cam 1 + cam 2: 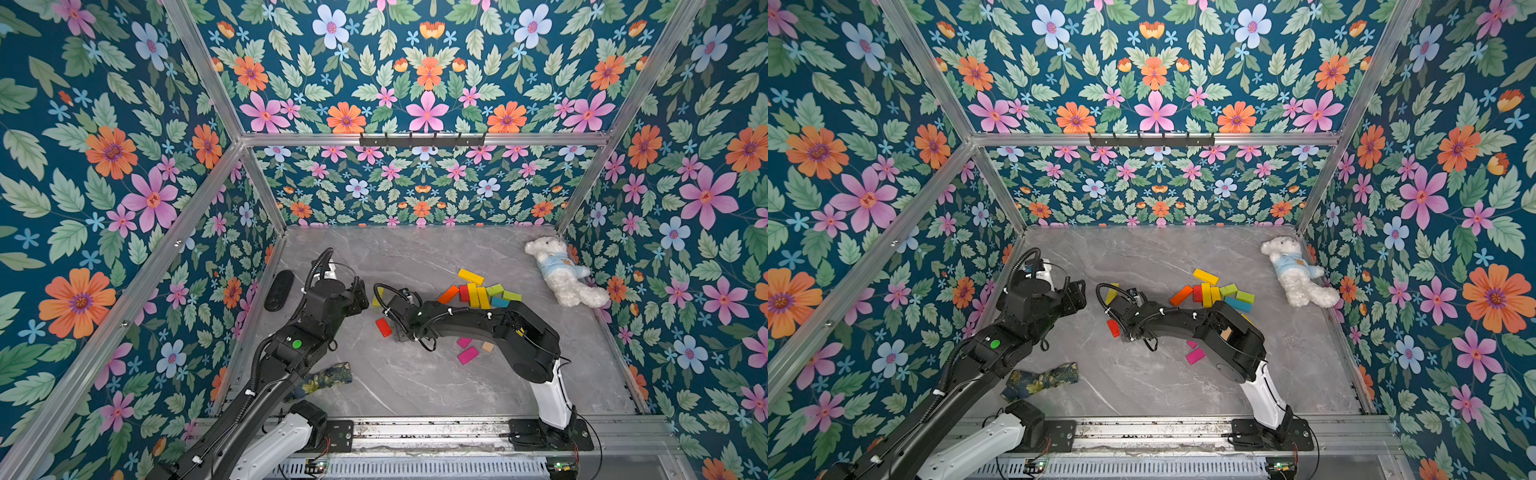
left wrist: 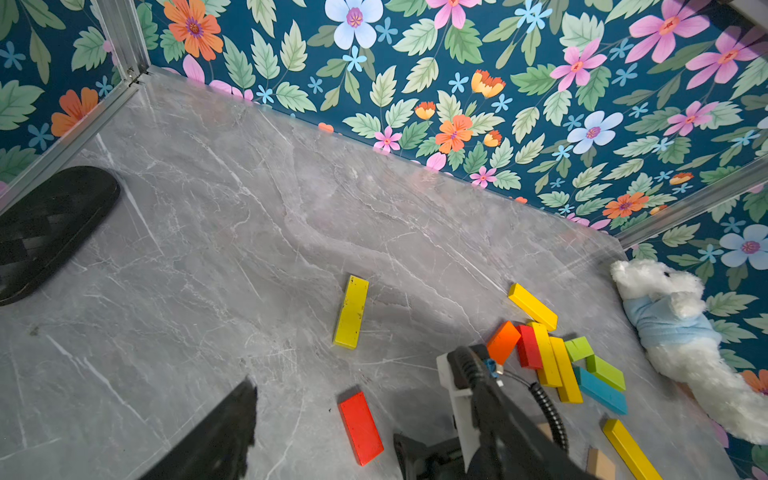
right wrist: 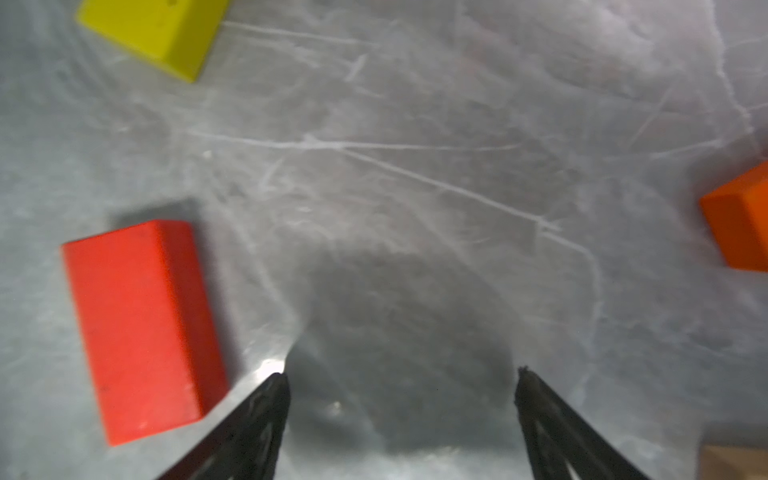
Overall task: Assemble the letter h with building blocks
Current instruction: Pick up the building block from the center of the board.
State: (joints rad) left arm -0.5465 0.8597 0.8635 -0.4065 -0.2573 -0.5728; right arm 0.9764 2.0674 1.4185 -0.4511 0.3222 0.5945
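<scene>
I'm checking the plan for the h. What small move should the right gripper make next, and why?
Probably shift the right gripper sideways over the red block, then lower. Its jaws stand open and empty above the table, and the red block lies flat just outside them, apart from the lone yellow block.

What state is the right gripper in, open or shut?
Open and empty. The right gripper shows fingers apart over the table; the red block lies beside one, not between them.

Red block (image 2: 360, 428) lying flat, yellow block (image 2: 351, 311) apart, coloured blocks (image 1: 482, 297) clustered touching, pink blocks (image 1: 468, 355) loose
</scene>
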